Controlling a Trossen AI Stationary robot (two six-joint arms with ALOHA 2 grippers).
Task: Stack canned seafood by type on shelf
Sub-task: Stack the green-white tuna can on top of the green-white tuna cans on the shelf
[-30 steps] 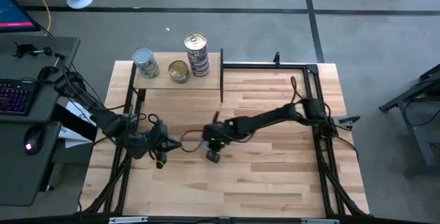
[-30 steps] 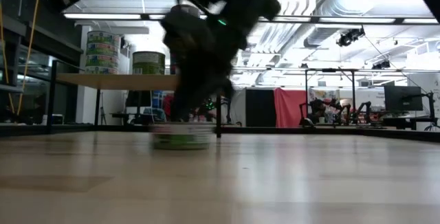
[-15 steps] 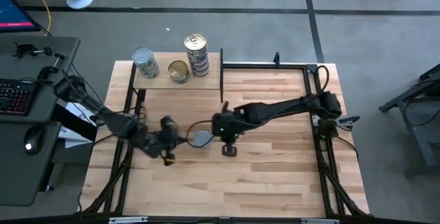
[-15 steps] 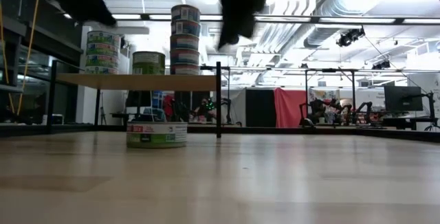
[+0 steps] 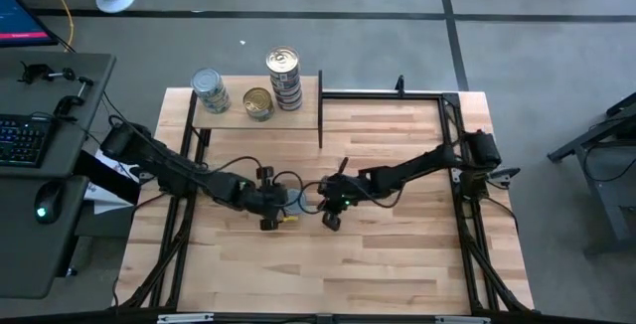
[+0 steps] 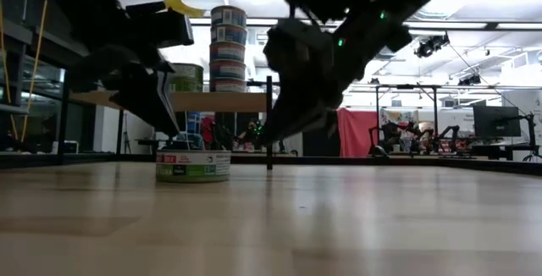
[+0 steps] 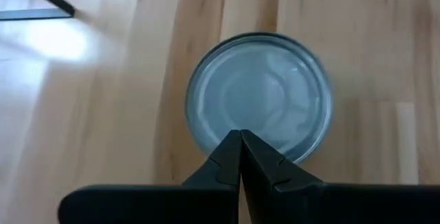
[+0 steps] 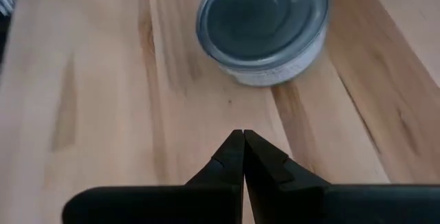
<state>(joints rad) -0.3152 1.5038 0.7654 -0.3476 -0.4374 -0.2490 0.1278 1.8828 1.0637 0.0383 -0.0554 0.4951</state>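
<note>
High view: on the left sits the shelf (image 5: pixel 238 117), its light board running lengthwise across the far-left part of the table (image 5: pixel 397 254). Three lots of tins stand upright on it: a silver-topped stack (image 5: pixel 210 90) at the left, a single gold-topped tin (image 5: pixel 258 102) in the middle, and a taller stack (image 5: pixel 284 78) at the right end.

Further forward, near the table's middle, one loose tin (image 5: pixel 294 197) stands upright on the wood, flat top facing up. In the low view this tin (image 6: pixel 193 165) shows a greenish-white side label, and the shelf board (image 6: pixel 169 101) stands behind it.

The left gripper (image 5: pixel 270 205) hangs just beside the tin on its left. In the left wrist view its fingers (image 7: pixel 237 162) are pressed together, tips over the near rim of the silver-blue lid (image 7: pixel 259 97), holding nothing.

The right gripper (image 5: pixel 331 205) hovers just to the tin's right. The right wrist view shows its fingers (image 8: pixel 240 157) closed too, empty, with the tin (image 8: pixel 265 28) a little ahead of them.
</note>
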